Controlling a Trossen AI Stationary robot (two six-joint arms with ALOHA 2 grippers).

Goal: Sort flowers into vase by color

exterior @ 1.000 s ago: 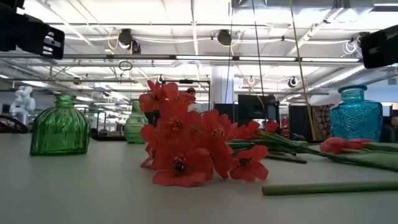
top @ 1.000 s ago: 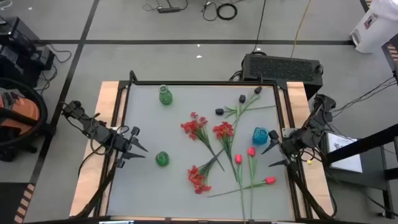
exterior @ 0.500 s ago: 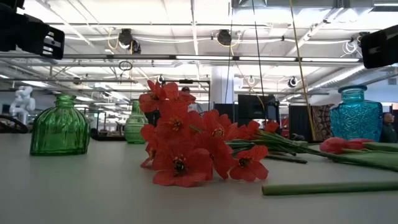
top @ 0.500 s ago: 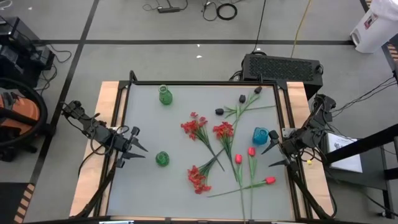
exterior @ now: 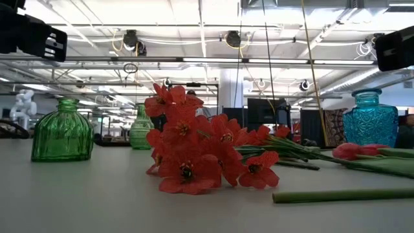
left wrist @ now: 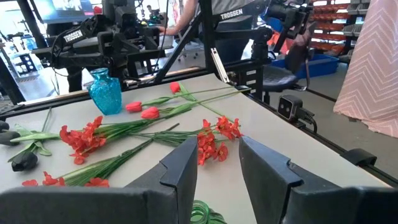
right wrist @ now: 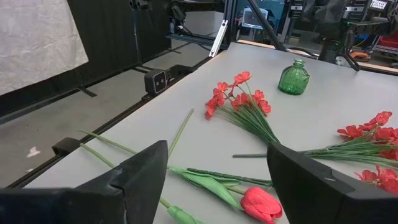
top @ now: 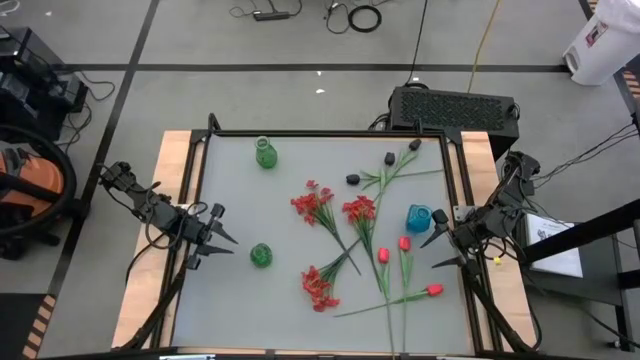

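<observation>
Nearest to you, a red spray [top: 319, 287] and the tulip buds [top: 403, 243] lie flat on the table [top: 230, 300], stems crossing. Your left gripper [top: 222, 238], half open and empty, waits beside the low green vase [top: 260, 255]. The right gripper [top: 436, 243], wide and empty, waits near the blue vase [top: 418, 217]. Farther lie the black blooms [top: 353, 179]. If you pick one stem, crossed stems may drag along.
</observation>
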